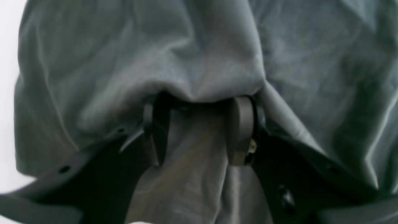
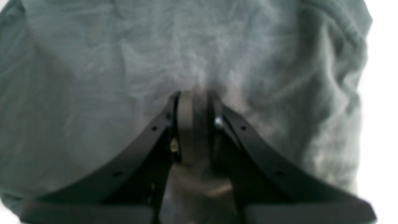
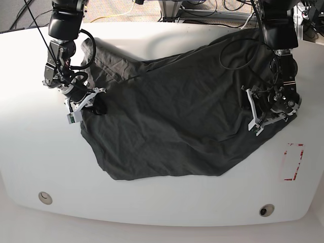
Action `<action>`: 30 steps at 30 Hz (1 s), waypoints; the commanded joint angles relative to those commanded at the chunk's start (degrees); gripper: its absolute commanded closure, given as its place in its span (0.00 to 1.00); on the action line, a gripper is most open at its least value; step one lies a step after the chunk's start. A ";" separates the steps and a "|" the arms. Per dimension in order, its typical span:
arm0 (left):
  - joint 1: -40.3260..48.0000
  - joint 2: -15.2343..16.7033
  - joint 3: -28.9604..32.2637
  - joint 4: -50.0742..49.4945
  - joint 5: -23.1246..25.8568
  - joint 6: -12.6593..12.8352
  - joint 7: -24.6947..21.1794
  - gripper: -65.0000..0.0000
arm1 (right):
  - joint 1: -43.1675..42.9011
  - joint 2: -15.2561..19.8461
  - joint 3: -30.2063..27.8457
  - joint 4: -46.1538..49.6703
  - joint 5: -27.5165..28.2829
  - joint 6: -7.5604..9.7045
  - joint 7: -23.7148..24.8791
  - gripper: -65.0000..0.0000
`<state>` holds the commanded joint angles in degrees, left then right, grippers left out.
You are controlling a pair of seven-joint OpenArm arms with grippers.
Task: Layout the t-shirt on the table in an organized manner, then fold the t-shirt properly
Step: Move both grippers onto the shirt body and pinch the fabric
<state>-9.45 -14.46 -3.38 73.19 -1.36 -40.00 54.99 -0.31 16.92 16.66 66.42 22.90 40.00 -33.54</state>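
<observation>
Both wrist views blurred. Left gripper [image 1: 199, 130]: jaw tips buried under a shirt [image 1: 199, 56] fold. Right gripper [image 2: 197, 124]: jaw tips lost in soft cloth. Base view: bench [image 3: 30, 152] corners cut off at frame edges; shirt's sleeves and collar can't be made out.

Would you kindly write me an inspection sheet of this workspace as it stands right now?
Surface: white table, two round grommet holes near the front edge, red dashed rectangle front right in the base view.
Job's things: t-shirt spread but wrinkled, not yet folded.
Clutter: nothing seen.
Grippers: left gripper has cloth bunched between parted fingers; whether it grips is unclear. Right gripper is shut on a pinch of the t-shirt.
Cables: black cables loop along both arms; more lie on the floor behind the table.
Surroundings: floor and equipment stands behind the table.
</observation>
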 joint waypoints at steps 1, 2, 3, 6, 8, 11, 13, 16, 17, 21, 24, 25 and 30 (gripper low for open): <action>-1.32 0.00 1.41 -1.85 0.00 0.00 -0.79 0.59 | -0.97 0.18 0.00 0.44 0.70 0.00 0.26 0.87; -3.16 0.00 2.64 -4.22 0.00 0.00 -1.76 0.59 | -2.02 0.35 0.00 0.97 1.41 0.00 0.70 0.87; -4.31 0.00 3.34 -5.71 0.00 0.00 -2.20 0.59 | -2.64 0.35 0.00 1.41 1.67 0.00 0.97 0.87; -8.70 0.00 5.89 -11.43 0.00 0.00 -3.87 0.59 | -4.57 0.35 0.00 2.81 2.29 0.00 1.67 0.87; -11.43 0.09 7.47 -15.21 0.00 0.00 -6.07 0.59 | -5.27 0.44 0.00 3.25 2.37 0.00 1.67 0.87; -14.95 0.09 9.93 -19.87 -0.09 0.00 -8.97 0.59 | -5.54 0.44 0.00 3.34 2.29 0.00 1.76 0.87; -17.32 0.09 11.69 -22.59 -0.18 0.00 -10.37 0.59 | -5.54 0.44 0.09 3.34 2.29 0.00 1.76 0.87; -18.64 0.09 12.92 -23.65 -0.26 0.00 -10.55 0.59 | -5.36 0.53 0.09 3.43 2.20 0.00 1.76 0.87; -18.81 0.09 13.10 -23.47 -0.26 0.00 -10.55 0.59 | -5.36 0.53 0.09 3.43 2.20 0.00 1.76 0.87; -18.90 -0.09 13.10 -20.48 -0.26 0.00 -10.37 0.59 | -4.04 0.62 0.09 3.52 2.20 0.00 1.76 0.87; -18.90 -0.88 12.92 -16.00 -0.35 0.00 -8.09 0.59 | -3.16 1.76 0.09 3.52 2.29 0.00 1.67 0.87; -18.81 -1.58 12.66 -14.24 -0.44 0.00 -6.77 0.59 | -2.81 1.93 0.09 3.52 2.37 0.00 1.67 0.87; -17.76 -1.93 8.26 -5.45 -0.44 0.00 -2.11 0.59 | -1.14 2.46 0.09 5.54 2.37 0.00 0.97 0.86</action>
<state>-27.21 -16.40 4.88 67.74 -1.80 -40.00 52.88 -1.45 19.38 16.75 71.96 25.27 40.00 -32.57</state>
